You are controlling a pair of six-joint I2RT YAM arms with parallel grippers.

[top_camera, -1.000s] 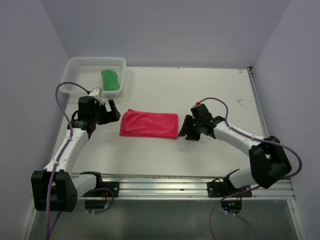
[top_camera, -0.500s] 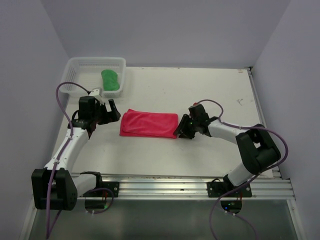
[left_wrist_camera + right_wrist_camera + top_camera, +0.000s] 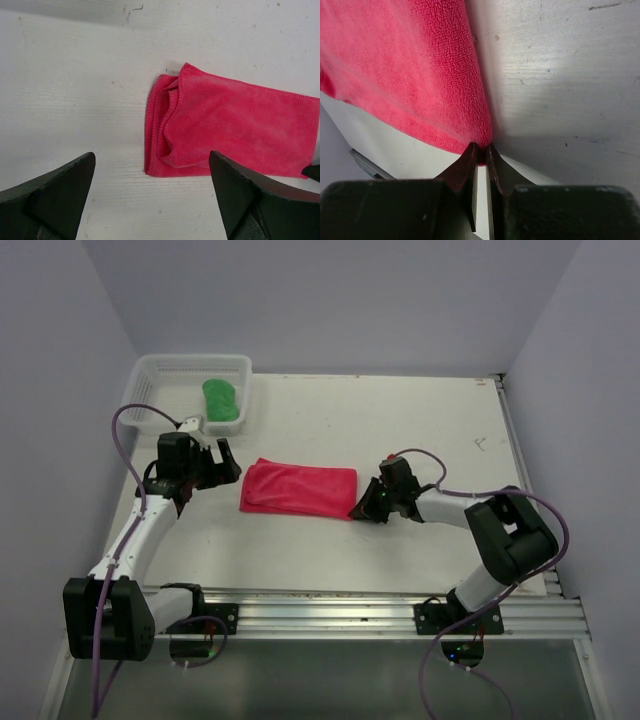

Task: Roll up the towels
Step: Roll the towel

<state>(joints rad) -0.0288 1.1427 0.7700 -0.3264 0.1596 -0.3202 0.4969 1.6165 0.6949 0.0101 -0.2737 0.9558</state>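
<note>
Pink-red towel (image 3: 298, 488) is lying flat on the desk (image 3: 400, 420), a bit left of the desk's middle, with its long side running left to right. It is not rolled. Its left short end is showing folded layers with a stitched hem in the left wrist view (image 3: 235, 132).

Right gripper (image 3: 362, 510) is sitting low on the desk at the towel's near right corner. In the right wrist view its jaws are standing almost together (image 3: 480, 150), with only a thin slit between them. The tips are pinching the very corner of the fleecy cloth (image 3: 405, 70), and the rest of the towel is spreading away from the claw toward the left. The corner is staying down at desk level, not lifted.

Left gripper (image 3: 225, 462) is hovering just off the towel's left short end and is not touching it. Its jaws are spread wide (image 3: 151, 159), with the towel's left end showing between the two dark fingers (image 3: 55, 190) and bare desk beneath.

Green towel (image 3: 221, 400) is lying bunched inside the white mesh basket (image 3: 160, 370) at the desk's far left corner, well apart from both claws.
</note>
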